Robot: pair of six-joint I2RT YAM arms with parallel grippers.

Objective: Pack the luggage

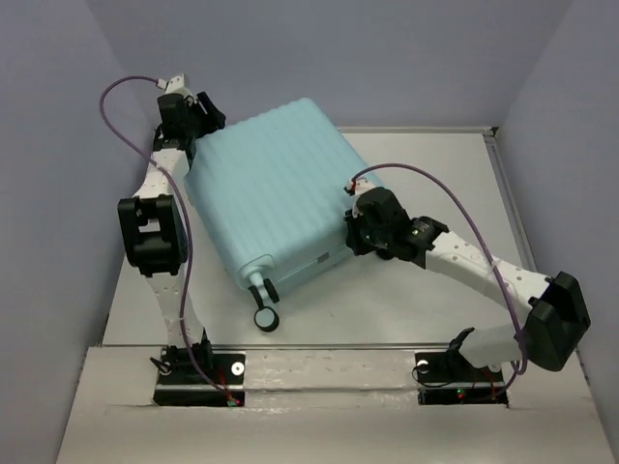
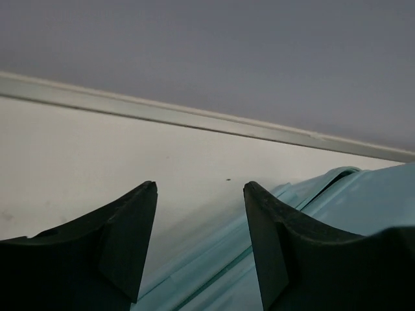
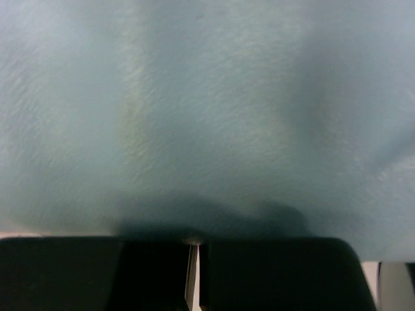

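The aqua hard-shell suitcase [image 1: 266,188] lies shut and skewed on the white table [image 1: 426,164], one caster wheel [image 1: 265,317] pointing toward the arm bases. It looks bulky, rigid and smooth-ribbed, so pinching a flat face would likely slip, and an edge, seam or corner seems the better purchase. The left gripper [image 2: 201,188] sits at its far left corner, fingers spread and empty, while the right gripper [image 3: 194,243] presses on the right side, fingers almost together, holding nothing.

Luggage [image 1: 271,188] on table [image 1: 426,174] — centre-left
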